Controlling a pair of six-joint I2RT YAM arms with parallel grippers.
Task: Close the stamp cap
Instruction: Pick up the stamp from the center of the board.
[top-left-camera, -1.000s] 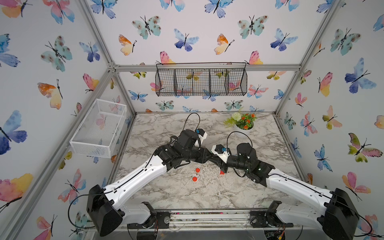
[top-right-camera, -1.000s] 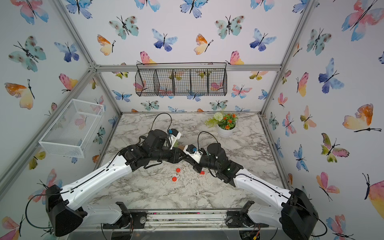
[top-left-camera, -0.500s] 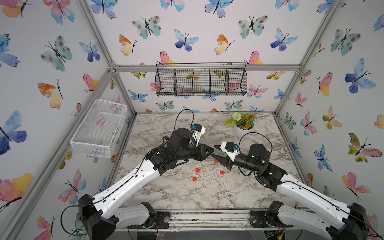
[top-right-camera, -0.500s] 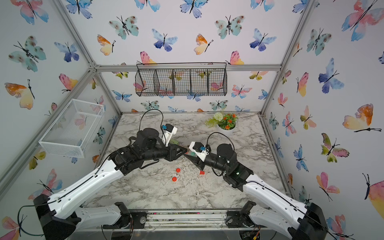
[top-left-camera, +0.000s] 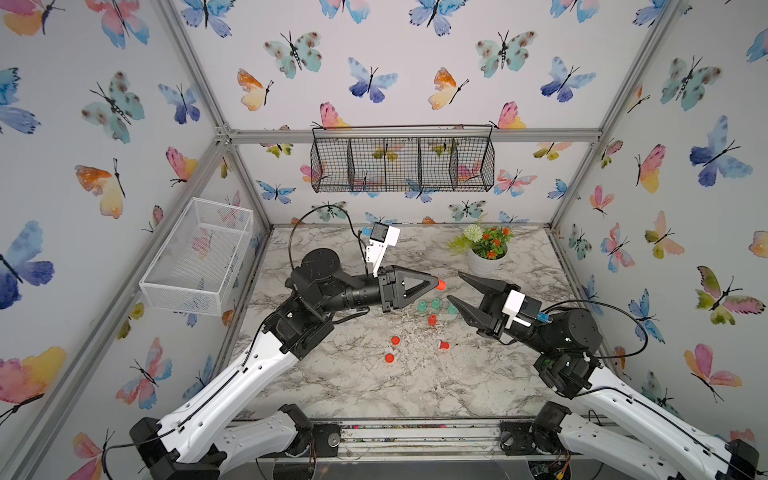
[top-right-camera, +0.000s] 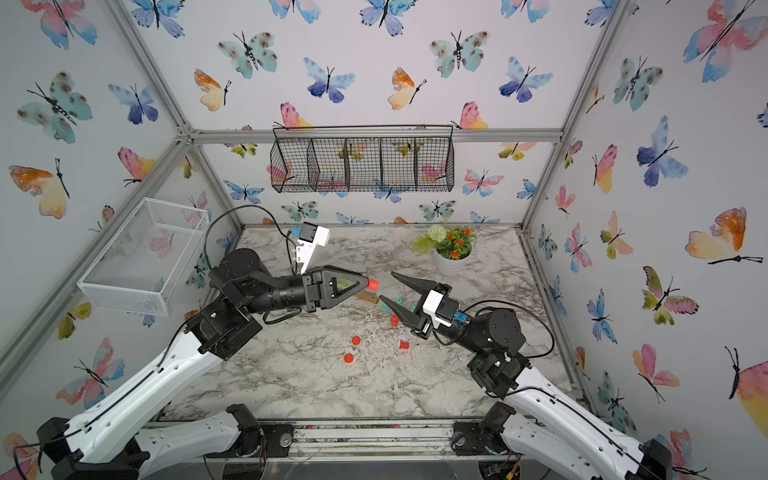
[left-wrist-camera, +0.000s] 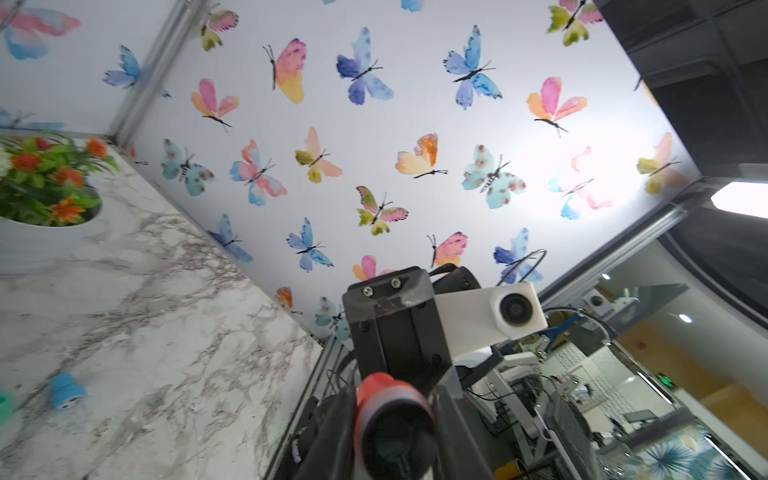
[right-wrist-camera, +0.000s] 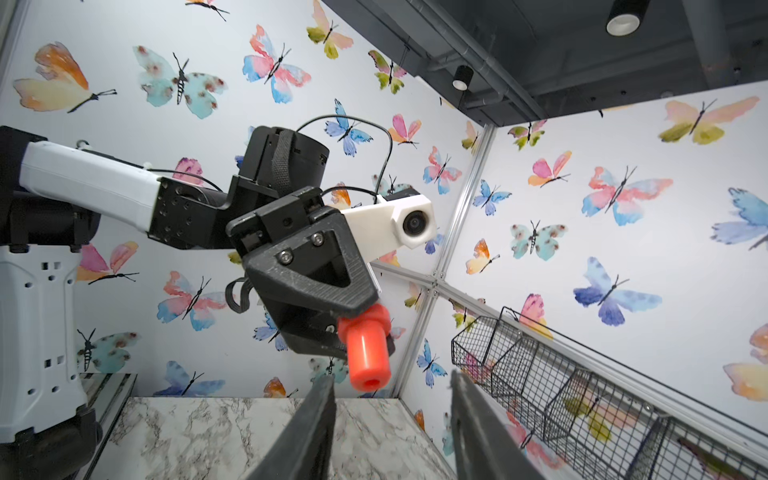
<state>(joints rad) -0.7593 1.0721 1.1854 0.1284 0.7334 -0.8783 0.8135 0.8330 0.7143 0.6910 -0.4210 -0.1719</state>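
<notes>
My left gripper (top-left-camera: 435, 285) is shut on a small red stamp (top-left-camera: 441, 285), held in the air above the marble table (top-left-camera: 374, 386). In the right wrist view the red stamp (right-wrist-camera: 368, 357) sticks out of the left gripper (right-wrist-camera: 360, 322) as a flanged cylinder with a small hole in its end. I cannot tell the cap apart from the body. In the left wrist view the stamp (left-wrist-camera: 390, 399) fills the gap between the fingers. My right gripper (top-left-camera: 454, 286) stands open and empty a short way right of the stamp, as both top views show (top-right-camera: 386, 286).
Loose red pieces (top-left-camera: 432, 320) (top-left-camera: 395, 340) and teal pieces (top-left-camera: 435, 303) lie on the table below the grippers. A flower pot (top-left-camera: 484, 259) stands at the back right. A white wire basket (top-left-camera: 199, 257) hangs on the left wall, a black one (top-left-camera: 401, 160) on the back wall.
The right gripper let go of the stamp, opened and drew back to the right. The left gripper kept the stamp and rose well up.
</notes>
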